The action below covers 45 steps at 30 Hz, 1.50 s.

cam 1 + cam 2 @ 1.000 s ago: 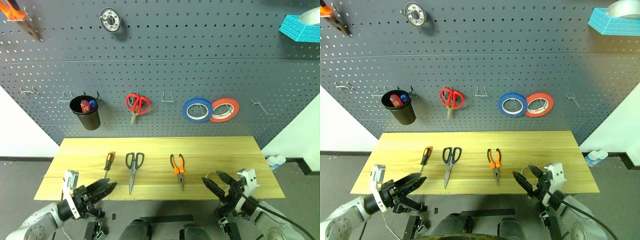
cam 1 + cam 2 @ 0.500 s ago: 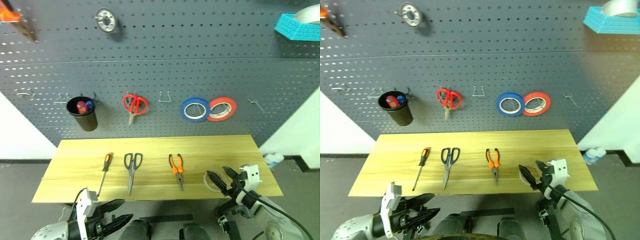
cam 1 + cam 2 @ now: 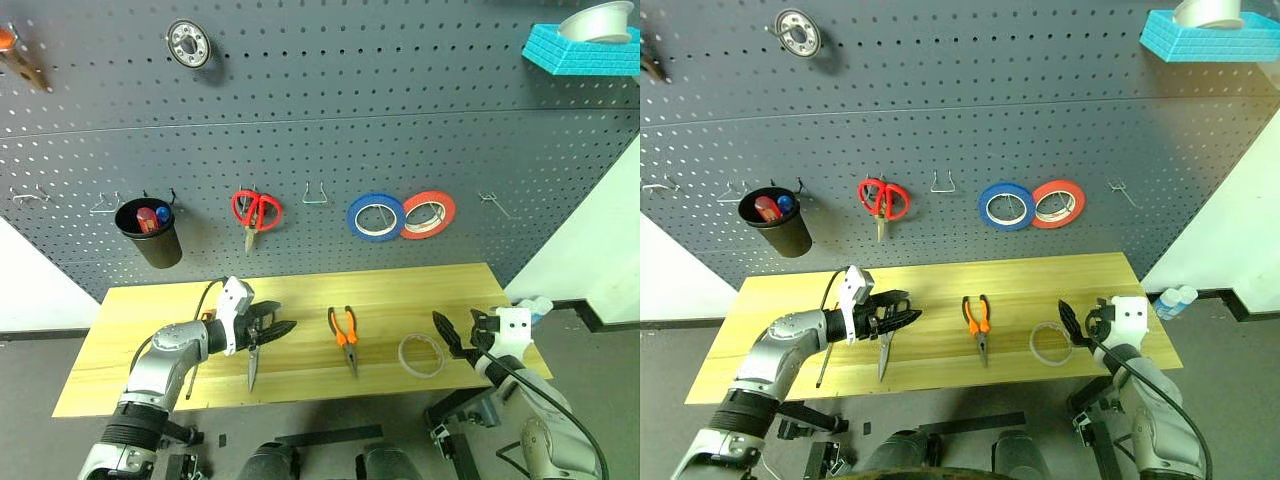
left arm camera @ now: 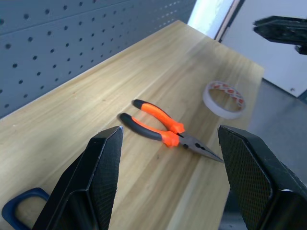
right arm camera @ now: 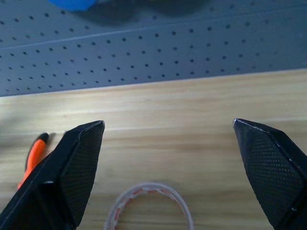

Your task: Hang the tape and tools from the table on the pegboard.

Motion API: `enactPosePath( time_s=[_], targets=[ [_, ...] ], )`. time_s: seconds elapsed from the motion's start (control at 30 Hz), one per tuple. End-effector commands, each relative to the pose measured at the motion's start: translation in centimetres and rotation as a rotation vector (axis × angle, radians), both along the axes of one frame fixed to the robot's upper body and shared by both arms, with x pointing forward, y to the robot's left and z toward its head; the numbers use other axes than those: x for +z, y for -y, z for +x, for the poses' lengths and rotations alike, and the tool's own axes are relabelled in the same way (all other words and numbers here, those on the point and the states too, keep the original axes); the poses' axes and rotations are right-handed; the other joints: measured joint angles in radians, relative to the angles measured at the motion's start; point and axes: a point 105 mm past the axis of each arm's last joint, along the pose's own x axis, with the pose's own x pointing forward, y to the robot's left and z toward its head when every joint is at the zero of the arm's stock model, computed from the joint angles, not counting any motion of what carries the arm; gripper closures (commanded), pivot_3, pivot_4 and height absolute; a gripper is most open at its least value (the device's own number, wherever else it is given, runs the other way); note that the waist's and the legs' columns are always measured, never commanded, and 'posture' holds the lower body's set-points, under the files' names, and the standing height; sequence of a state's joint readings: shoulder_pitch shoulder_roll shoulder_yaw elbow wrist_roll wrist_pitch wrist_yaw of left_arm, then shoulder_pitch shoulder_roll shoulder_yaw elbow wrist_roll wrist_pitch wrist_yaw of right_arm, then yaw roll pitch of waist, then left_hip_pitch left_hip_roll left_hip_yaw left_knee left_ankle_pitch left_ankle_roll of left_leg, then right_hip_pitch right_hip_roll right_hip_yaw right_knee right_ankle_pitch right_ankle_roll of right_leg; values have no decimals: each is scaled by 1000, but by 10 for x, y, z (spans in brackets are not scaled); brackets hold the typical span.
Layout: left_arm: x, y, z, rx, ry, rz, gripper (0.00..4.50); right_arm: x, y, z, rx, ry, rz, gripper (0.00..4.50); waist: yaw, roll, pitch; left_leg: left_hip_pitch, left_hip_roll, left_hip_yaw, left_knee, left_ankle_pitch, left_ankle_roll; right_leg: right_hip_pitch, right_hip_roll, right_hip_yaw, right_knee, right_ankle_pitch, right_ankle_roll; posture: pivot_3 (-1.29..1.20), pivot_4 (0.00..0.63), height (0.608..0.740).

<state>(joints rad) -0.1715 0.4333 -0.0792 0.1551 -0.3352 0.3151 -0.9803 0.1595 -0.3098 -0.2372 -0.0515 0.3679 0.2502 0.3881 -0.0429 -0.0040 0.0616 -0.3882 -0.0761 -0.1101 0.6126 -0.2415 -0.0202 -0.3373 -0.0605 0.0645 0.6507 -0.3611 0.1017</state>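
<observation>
- Left eye view, nearest first: the right gripper (image 3: 452,338) sits at the table's (image 3: 420,285) right front corner, jaws spread wide and empty, with the tape (image 3: 421,355) lying flat just beside its fingertips.
- The left gripper (image 3: 272,332) hovers over the handles of the dark-handled scissors (image 3: 251,365), jaws parted with nothing between them; it is not touching them.
- The screwdriver (image 3: 823,365) lies beside the left forearm, partly hidden; the pliers (image 3: 345,335) lie between the scissors and the tape.
- All four items lie on the wood, so nothing is hung yet; the step in hand looks like reaching for a first pick-up.
- Next, the right gripper likely needs to dip and close across the tape's thin wall, a fiddly grasp on a flat ring.
- Farthest, the pegboard (image 3: 400,120) holds a black cup (image 3: 146,230), red scissors (image 3: 255,211) and blue (image 3: 375,217) and red (image 3: 428,213) rolls; an empty hook (image 3: 315,192) waits between them.
</observation>
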Motion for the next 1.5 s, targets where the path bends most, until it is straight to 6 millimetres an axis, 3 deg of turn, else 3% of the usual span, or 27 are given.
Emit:
enactPosePath(
  time_s=[0.03,0.5,0.87,1.0,1.5],
  targets=[
    [10,6,-1,-60,32,9,1200,8,-3,3,4,32,-7,0,2,0,0,0,0,0,1,0,0,0,0,0,0,0,0,-66,69,738],
    [-2,6,-12,-161,34,100,1200,-7,0,13,-52,-80,-99,0,1,2,2,0,0,0,0,0,0,0,0,1,0,1,1,-66,79,738],
    [-7,12,-4,-187,46,109,1200,-17,-26,29,-7,-188,-156,0,-1,2,2,0,0,0,0,0,0,0,0,1,0,1,1,-76,84,738],
    [-9,17,0,-199,47,109,1200,-10,-55,23,119,-209,-133,0,-1,2,4,0,0,0,0,0,0,0,0,1,0,1,1,-77,94,738],
    [-11,24,-2,-229,41,97,1200,-33,-59,-5,118,-440,-87,0,-2,-3,30,0,0,0,-1,0,0,-1,0,1,-1,1,1,-86,138,738]
  ],
)
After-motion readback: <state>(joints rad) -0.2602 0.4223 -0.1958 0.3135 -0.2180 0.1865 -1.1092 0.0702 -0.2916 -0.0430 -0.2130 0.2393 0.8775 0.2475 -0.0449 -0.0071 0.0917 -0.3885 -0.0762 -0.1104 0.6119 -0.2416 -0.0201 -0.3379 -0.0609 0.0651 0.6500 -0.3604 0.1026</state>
